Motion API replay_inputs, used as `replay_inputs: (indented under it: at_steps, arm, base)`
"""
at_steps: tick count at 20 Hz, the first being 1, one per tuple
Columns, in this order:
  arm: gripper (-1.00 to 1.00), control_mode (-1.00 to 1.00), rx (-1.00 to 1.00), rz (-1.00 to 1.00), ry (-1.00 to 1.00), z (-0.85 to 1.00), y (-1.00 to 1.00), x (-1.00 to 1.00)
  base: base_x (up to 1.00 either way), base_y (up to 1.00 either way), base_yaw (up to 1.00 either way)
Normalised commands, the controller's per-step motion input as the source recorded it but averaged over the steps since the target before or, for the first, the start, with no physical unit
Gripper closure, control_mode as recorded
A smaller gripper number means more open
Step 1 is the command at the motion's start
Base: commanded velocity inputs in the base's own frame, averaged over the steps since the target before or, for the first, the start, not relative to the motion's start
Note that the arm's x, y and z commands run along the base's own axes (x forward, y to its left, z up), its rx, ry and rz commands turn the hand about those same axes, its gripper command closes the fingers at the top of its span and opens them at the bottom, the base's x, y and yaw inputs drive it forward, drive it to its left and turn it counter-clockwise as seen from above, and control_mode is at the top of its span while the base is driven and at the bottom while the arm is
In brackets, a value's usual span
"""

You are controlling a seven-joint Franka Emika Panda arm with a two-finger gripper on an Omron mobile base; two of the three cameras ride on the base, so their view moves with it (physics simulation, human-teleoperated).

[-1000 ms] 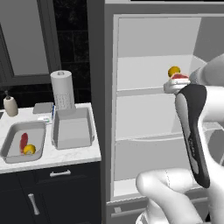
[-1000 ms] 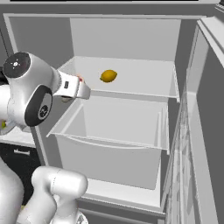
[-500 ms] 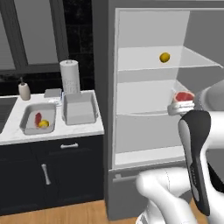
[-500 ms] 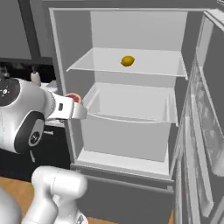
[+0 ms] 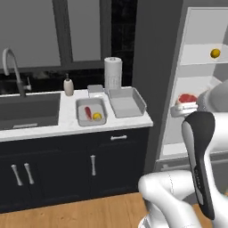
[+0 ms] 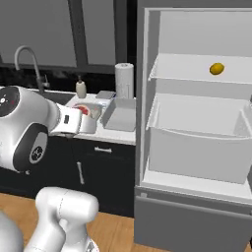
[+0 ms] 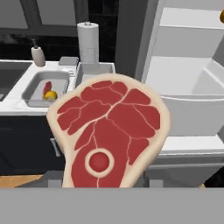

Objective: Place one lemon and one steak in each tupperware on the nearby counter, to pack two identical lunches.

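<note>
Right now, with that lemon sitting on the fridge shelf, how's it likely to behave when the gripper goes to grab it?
The small round yellow lemon on the flat white fridge shelf will probably roll if nudged, since nothing stands beside it. Its smooth, rounded skin may slip between closing fingers. It looks firm and light enough for a centred pinch.

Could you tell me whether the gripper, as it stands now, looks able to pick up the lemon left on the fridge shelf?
Probably not yet: the gripper holds the thick pink-red steak chunk, so its jaws are occupied. The small round yellow lemon sits unobstructed on the white fridge shelf.
</note>
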Motion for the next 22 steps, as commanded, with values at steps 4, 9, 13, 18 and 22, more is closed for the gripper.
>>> replay_inputs:
  at_steps: [4, 9, 13, 18, 22]
  arm:
    - [1.0, 1.0, 0.0, 0.0, 0.0, 0.0, 0.0, 0.0]
    - [1.0, 1.0, 0.0, 0.0, 0.0, 0.0, 0.0, 0.0]
    - [1.0, 1.0, 0.0, 0.0, 0.0, 0.0, 0.0, 0.0]
    - [1.0, 1.0, 0.0, 0.0, 0.0, 0.0, 0.0, 0.0]
    - [1.0, 1.0, 0.0, 0.0, 0.0, 0.0, 0.0, 0.0]
  base:
    - [0.64, 0.98, -0.02]
    - [0.76, 0.23, -0.06]
    - [0.6, -0.17, 0.0]
    - [0.7, -0.1, 0.0]
    - [0.46, -0.32, 0.0]
